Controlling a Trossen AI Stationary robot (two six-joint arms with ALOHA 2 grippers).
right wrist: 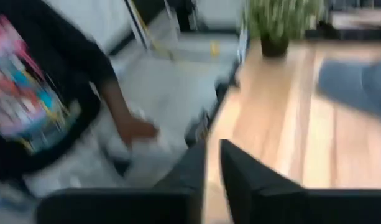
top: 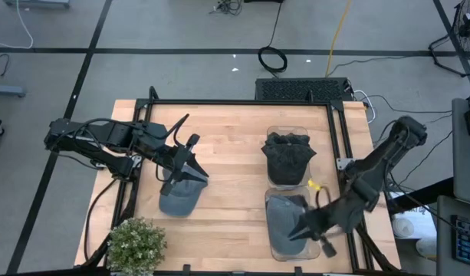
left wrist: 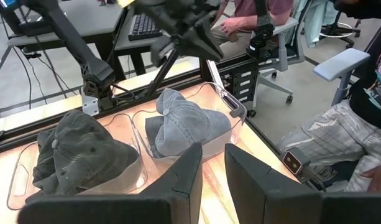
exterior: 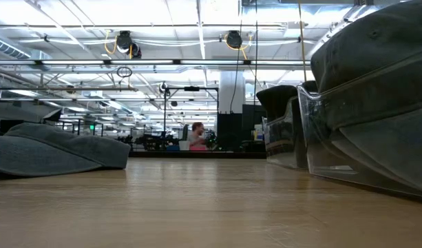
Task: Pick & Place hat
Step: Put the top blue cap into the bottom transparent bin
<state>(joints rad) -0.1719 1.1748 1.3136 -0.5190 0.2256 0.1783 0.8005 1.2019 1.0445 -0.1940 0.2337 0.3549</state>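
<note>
Right hand [top: 300, 230] nearly closed over grey hat [top: 284, 215] in clear bin [top: 277, 247]

Three hats [top: 180, 197], two clear bins [top: 274, 136], one potted plant [top: 135, 246]

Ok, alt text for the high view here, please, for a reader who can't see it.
Overhead view of a wooden table: the left gripper sits over a grey cap on the table's left side, while the right gripper reaches over a clear bin holding another grey cap. A second bin holds a dark cap; a potted plant stands at the left corner.
</note>
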